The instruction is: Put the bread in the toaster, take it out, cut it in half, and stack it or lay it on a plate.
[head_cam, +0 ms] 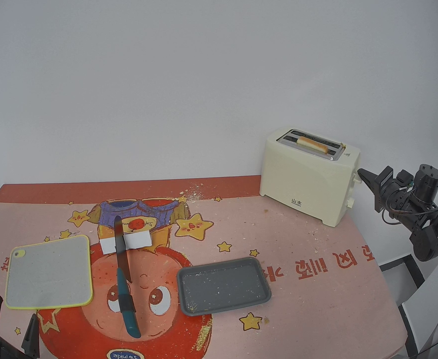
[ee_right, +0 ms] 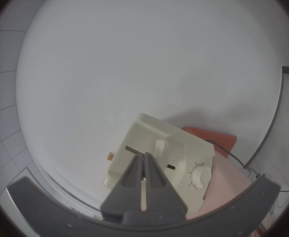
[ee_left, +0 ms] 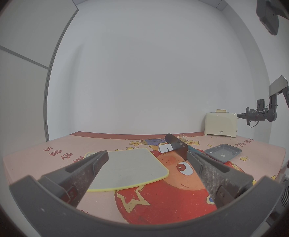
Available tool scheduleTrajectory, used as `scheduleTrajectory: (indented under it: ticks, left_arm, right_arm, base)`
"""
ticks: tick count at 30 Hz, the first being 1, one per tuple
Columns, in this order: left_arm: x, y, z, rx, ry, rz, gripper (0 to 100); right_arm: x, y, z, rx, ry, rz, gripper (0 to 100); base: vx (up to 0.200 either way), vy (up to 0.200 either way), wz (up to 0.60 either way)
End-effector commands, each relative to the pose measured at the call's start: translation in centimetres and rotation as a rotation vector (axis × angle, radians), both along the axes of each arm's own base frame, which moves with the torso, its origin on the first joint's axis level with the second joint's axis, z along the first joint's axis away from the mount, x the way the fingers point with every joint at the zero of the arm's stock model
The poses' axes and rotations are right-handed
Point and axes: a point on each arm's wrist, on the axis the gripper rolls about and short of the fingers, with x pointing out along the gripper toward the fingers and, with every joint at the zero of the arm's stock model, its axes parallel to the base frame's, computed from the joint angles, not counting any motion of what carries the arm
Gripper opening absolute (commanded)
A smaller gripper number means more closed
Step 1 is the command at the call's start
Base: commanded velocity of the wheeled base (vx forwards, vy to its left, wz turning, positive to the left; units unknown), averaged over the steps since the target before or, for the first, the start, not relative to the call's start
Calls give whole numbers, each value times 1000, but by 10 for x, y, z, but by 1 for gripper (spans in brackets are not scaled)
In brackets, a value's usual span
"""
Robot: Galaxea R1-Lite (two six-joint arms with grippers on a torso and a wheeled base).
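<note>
Right end effector (head_cam: 363, 174) is pinched shut, empty, just beside the toaster (head_cam: 303, 185); left end effector (ee_left: 147, 155) gapes wide, empty too. Bread (head_cam: 312, 144) sits lengthwise in the slot.

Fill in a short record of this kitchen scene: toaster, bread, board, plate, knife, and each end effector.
Toaster: cream, far right of the table
Bread: one slice in a toaster slot, top showing
Cutting board: near left
Plate: grey, crumbed, near middle
Knife: between board and plate, blade propped on a white block
Left end effector: open, low by the board
Right end effector: shut, beside the toaster's lever end
</note>
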Motion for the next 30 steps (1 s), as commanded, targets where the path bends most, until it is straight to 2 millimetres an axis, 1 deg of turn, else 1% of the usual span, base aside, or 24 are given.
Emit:
scheduleTrajectory:
  ticks: [1, 8, 15, 30]
  left_arm:
    - [1, 0, -5, -1, 7, 0, 100]
    - [0, 0, -5, -1, 6, 0, 100]
    - [0, 0, -5, -1, 6, 0, 100]
    - [1, 0, -5, -1, 7, 0, 100]
  right_arm:
    - [-1, 2, -2, 1, 10, 7, 0]
    - [2, 5, -11, -3, 34, 13, 0]
    - [1, 5, -12, -3, 40, 15, 0]
    - [1, 6, -24, -5, 78, 16, 0]
  base:
    - [0, 0, 0]
    - [0, 0, 0]
    - [0, 0, 0]
    - [0, 0, 0]
